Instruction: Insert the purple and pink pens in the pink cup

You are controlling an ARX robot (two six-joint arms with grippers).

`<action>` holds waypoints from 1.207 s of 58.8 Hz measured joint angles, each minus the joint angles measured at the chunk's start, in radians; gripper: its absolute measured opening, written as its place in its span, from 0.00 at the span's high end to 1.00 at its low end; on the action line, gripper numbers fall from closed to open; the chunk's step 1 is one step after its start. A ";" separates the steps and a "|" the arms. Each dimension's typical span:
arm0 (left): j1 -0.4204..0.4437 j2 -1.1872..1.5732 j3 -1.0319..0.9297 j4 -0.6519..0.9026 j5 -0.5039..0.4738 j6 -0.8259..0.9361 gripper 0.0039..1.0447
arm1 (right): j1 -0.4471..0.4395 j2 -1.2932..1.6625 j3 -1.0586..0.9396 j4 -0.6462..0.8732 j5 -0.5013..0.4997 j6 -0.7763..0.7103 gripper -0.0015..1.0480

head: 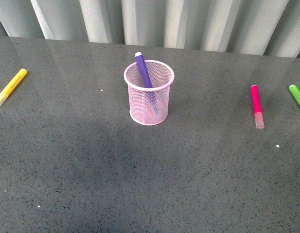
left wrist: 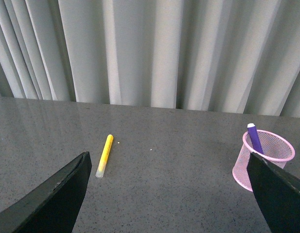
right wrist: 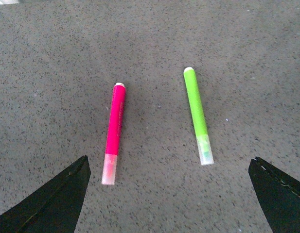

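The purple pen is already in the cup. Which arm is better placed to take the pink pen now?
Right. The pink pen lies right of the pink cup, and the right gripper, open, has it in view. The left wrist view shows the yellow marker and the cup, not this pen.

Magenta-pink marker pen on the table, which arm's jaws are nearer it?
Right. The right jaws frame the magenta-pink marker pen closely; the left jaws sit past the pink wire-mesh cup, facing the yellow marker.
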State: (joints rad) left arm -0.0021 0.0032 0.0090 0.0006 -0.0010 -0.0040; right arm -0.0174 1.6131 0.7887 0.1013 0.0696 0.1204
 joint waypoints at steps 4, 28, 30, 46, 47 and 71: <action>0.000 0.000 0.000 0.000 0.001 0.000 0.06 | 0.013 0.052 0.052 -0.025 -0.006 0.019 0.07; 0.000 0.000 0.000 0.000 0.000 0.000 0.06 | 0.098 0.332 0.270 -0.063 0.025 0.157 0.07; 0.000 0.000 0.000 0.000 0.000 0.000 0.06 | 0.102 0.346 0.277 -0.063 0.023 0.166 0.07; 0.000 0.000 0.000 0.000 0.000 0.000 0.06 | 0.119 0.455 0.346 -0.063 0.019 0.219 0.07; 0.000 0.000 0.000 0.000 0.000 0.000 0.06 | 0.119 0.458 0.348 -0.062 0.020 0.219 0.07; 0.000 0.000 0.000 0.000 0.000 0.000 0.06 | 0.076 0.526 0.407 -0.061 0.012 0.215 0.07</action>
State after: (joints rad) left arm -0.0021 0.0032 0.0090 0.0006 -0.0006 -0.0040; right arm 0.0582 2.1387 1.1954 0.0406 0.0814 0.3351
